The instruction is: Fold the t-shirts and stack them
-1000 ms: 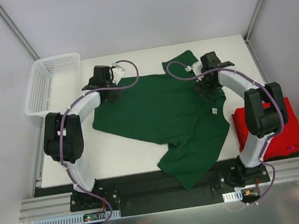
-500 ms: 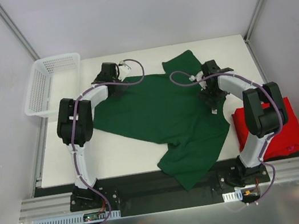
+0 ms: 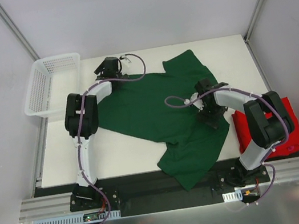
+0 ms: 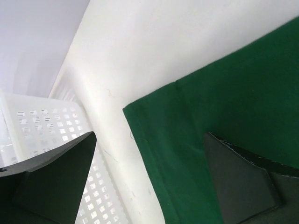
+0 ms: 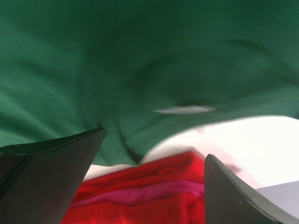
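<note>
Across the middle of the top view, the green t-shirt [image 3: 149, 109] lies spread on the counter [image 3: 116, 152], hem at left, collar end at right. The left jaws stand wide and empty over the hem's upper corner. The right jaws, equally wide, hang over the collar end, beside the folded red t-shirt [image 3: 295, 132]. Each end has its own jaws nearest.

— Do we find any writing we can read here?
— None that we can make out. We see a small white tag [image 5: 185, 110] on the green t-shirt [image 5: 140, 56] in the right wrist view, but it is blurred, so we cannot tell whether anything is printed on it.
</note>
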You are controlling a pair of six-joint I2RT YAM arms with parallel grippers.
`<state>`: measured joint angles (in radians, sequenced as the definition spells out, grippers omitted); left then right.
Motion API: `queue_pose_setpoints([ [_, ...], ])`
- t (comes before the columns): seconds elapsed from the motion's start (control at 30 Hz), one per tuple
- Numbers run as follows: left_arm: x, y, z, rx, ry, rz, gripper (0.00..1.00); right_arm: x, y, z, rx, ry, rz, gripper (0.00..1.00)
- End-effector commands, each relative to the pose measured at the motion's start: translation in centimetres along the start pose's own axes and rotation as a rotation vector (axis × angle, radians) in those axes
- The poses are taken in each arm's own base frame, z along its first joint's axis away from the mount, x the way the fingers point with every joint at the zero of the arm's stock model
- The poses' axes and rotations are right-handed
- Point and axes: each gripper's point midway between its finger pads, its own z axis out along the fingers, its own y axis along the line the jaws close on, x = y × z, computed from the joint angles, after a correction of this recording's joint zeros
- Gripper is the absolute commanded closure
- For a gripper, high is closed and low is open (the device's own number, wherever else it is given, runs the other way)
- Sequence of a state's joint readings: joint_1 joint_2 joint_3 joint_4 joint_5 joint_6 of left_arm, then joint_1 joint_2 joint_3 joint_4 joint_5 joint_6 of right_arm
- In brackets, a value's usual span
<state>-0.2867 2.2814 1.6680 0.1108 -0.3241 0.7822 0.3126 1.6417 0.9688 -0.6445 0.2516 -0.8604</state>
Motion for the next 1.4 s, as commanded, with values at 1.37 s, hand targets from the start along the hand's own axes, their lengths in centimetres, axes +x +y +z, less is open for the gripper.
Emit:
queue_pose_setpoints([
  [1.37,1.2,-1.1,-5.2,0.163,-0.023,-0.085,0.01,-2.3,7.1,-4.9,-0.321,-0.108,-0.065,0.04],
])
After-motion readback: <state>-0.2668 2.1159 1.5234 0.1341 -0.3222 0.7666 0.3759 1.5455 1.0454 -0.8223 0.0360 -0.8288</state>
